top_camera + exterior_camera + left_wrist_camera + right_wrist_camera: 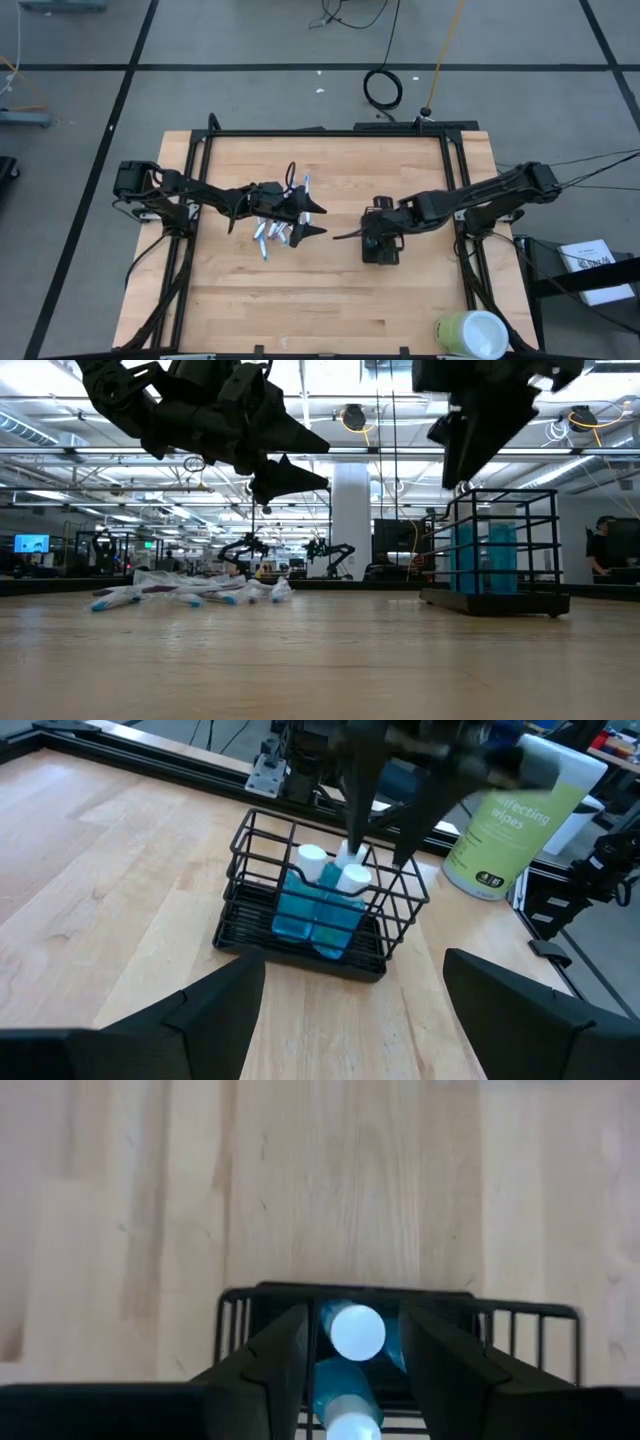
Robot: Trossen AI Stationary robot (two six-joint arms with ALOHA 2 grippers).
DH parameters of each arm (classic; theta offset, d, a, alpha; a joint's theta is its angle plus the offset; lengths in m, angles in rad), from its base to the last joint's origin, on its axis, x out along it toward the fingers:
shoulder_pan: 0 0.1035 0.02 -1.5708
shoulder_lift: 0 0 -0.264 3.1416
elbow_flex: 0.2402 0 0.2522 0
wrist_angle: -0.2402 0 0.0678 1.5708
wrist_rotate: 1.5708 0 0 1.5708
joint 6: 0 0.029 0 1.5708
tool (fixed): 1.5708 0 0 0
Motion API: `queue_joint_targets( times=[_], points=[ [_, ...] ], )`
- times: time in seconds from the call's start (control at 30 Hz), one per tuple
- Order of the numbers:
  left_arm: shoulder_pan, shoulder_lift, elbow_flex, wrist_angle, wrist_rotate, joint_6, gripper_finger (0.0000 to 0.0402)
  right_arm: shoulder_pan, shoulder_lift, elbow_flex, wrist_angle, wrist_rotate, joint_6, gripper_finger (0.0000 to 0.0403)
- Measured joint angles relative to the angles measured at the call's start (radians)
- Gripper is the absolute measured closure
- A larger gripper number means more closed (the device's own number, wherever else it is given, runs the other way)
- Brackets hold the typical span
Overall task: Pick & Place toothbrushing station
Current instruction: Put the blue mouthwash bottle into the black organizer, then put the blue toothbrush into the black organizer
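Observation:
The black wire holder (381, 248) stands on the table right of centre, with three blue white-capped tubes (322, 895) upright inside it. It also shows in the low view (500, 550). A pile of blue-and-white toothbrushes (272, 233) lies on the table left of centre and shows in the low view (190, 592). My right gripper (355, 1320) is open just above the holder, pointing down, with a finger on either side of one tube's white cap (356, 1332) and clear of it. My left gripper (316, 220) is open and empty, raised above the table (322, 463) beside the toothbrushes.
A yellow-green and white wipes cylinder (470, 333) stands at the table's near right corner and shows in the left wrist view (505, 825). A black frame (330, 132) runs along the table's far edge and sides. Bare wood lies along the near side.

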Motion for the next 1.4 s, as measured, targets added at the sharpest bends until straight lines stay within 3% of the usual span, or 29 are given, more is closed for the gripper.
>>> queue_joint_targets(
  times=[0.5,0.63,0.83,1.03,1.2,1.4],
  points=[
    [0.002,-0.011,0.0,-0.023,-0.04,0.012,0.0091,0.0,-0.165,-0.002,0.161,0.035,-0.033,0.0257],
    [0.012,-0.107,0.0,-0.153,-0.168,0.043,0.0091,0.0,-0.21,-0.071,0.348,0.035,-0.086,0.0257],
    [0.01,-0.289,0.0,-0.544,-0.357,0.001,0.0091,0.0,-0.297,-0.244,0.652,0.038,-0.166,0.0257],
    [0.003,-0.392,0.0,-0.977,-0.513,-0.228,0.0091,0.014,-0.367,-0.379,0.936,0.121,-0.272,0.0257],
    [0.003,-0.395,0.0,-1.257,-0.523,-0.51,0.0092,0.04,-0.378,-0.44,1.107,0.161,-0.37,0.0257],
    [-0.004,-0.36,0.0,-1.421,-0.523,-0.863,0.0092,0.054,-0.376,-0.474,1.141,0.162,-0.403,0.0257]
  ],
)
